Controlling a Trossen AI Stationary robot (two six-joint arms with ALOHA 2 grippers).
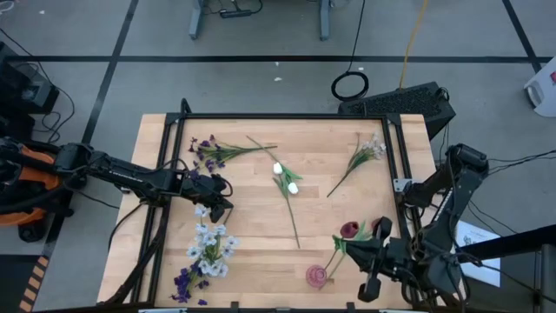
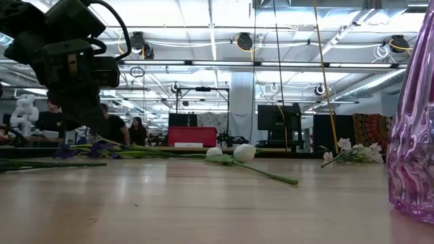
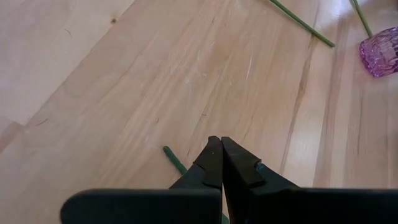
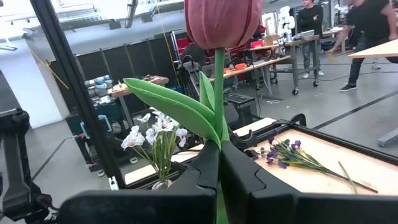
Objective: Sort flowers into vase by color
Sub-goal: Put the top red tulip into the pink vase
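Note:
My right gripper [image 1: 352, 248] is shut on a dark red tulip [image 4: 222, 22], held above the near right of the table beside the pink glass vase [image 1: 317, 276]. A second dark red bloom [image 1: 382, 228] shows next to that arm. My left gripper [image 1: 224, 202] is shut and points down at the table's left-middle, over a green stem end [image 3: 171, 158] that runs under its fingers. White tulips [image 1: 285, 178] lie mid-table and purple sprigs [image 1: 208, 149] at the far left. White and pale-blue blossoms [image 1: 208, 248] lie near left. My right gripper pinches the tulip's green stem [image 4: 219, 134] between its two fingers, just below the leaves. The fingers point level and lie across the stem. The tulip stands upright above them, clear of the table, with its long leaf [image 4: 168, 102] spreading sideways. My left gripper: I cannot tell whether it touches the stem beneath it.
A white blossom cluster [image 1: 369, 155] lies at the far right and more purple sprigs [image 1: 187, 283] at the near left corner. A black frame rail [image 1: 287, 116] rims the wooden table. Bare wood lies between the white tulips and the vase.

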